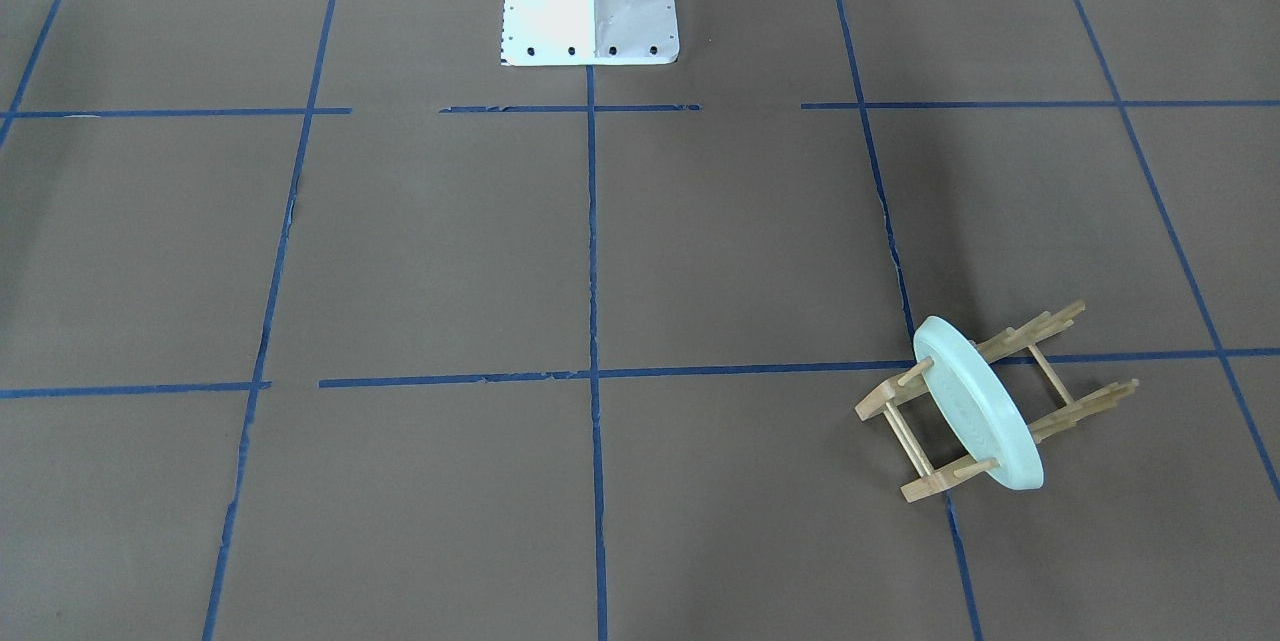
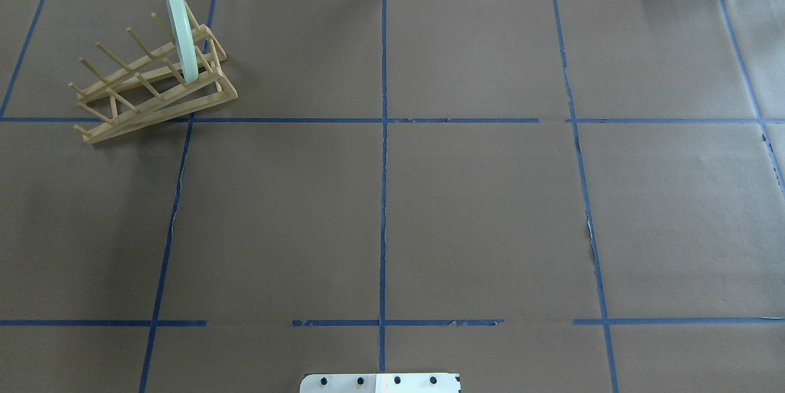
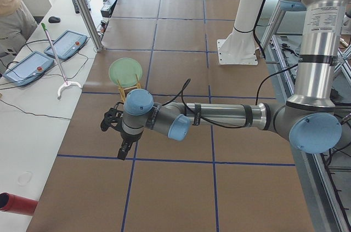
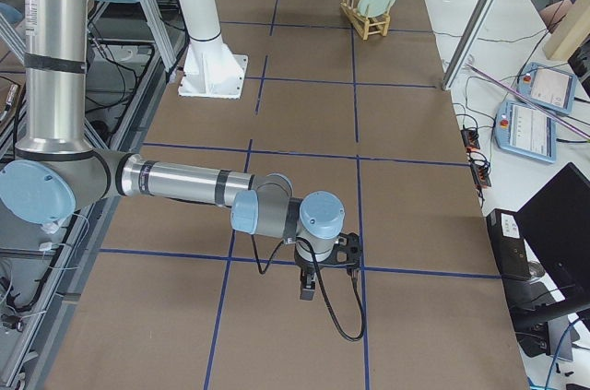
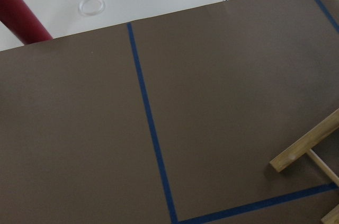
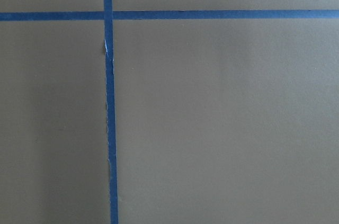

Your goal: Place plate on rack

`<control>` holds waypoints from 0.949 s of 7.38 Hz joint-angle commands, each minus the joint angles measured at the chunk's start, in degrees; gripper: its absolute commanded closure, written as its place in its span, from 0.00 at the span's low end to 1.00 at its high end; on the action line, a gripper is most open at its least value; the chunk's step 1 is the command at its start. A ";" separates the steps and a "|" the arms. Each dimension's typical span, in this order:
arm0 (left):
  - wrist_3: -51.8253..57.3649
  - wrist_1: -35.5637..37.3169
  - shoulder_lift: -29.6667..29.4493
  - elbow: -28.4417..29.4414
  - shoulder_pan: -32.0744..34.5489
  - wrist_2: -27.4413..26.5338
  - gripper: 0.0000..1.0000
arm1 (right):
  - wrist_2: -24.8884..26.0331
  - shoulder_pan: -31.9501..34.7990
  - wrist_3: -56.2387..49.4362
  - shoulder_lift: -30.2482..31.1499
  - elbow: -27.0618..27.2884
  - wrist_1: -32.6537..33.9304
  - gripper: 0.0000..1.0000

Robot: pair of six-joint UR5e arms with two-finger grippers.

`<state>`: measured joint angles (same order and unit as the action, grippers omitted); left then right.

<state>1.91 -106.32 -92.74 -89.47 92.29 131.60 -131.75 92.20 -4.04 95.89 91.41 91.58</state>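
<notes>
The plate (image 1: 978,403) stands on edge in the rack (image 1: 885,399).

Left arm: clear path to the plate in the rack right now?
Probably yes: the plate stands on edge in the rack, top rim exposed, nothing crowding it, and the left gripper hangs nearby.

Left arm (image 3: 219,116): upright at the right edge of the left side view, bent at the elbow, forearm level across mid-frame. Left gripper (image 3: 122,154): pointing down, left of centre; jaw state not readable. Right arm (image 4: 184,185): same bend, mirrored, in the right side view. Right gripper (image 4: 309,290): pointing down, below centre; likewise unreadable.
</notes>
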 commanded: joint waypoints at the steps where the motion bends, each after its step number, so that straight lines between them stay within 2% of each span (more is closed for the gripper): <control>1: 3.72 8.58 4.37 -6.03 1.67 2.96 0.00 | 0.00 0.00 0.00 0.00 0.00 0.09 0.00; 2: 3.63 7.62 7.28 -4.58 1.32 2.79 0.00 | 0.00 0.00 0.00 0.00 0.00 0.09 0.00; 5: 3.45 6.99 7.58 -3.35 1.32 2.52 0.00 | 0.00 0.00 0.00 0.00 0.00 0.00 0.00; 6: 3.54 11.44 6.27 -4.47 1.40 2.96 0.00 | 0.00 0.00 0.00 0.00 0.00 0.00 0.00; 7: 3.63 20.36 2.69 -4.57 1.40 2.79 0.00 | 0.00 0.00 0.00 0.00 0.00 0.00 0.00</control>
<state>5.44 -94.43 -86.85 -93.67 93.67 134.38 -131.75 92.20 -4.04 95.89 91.41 91.59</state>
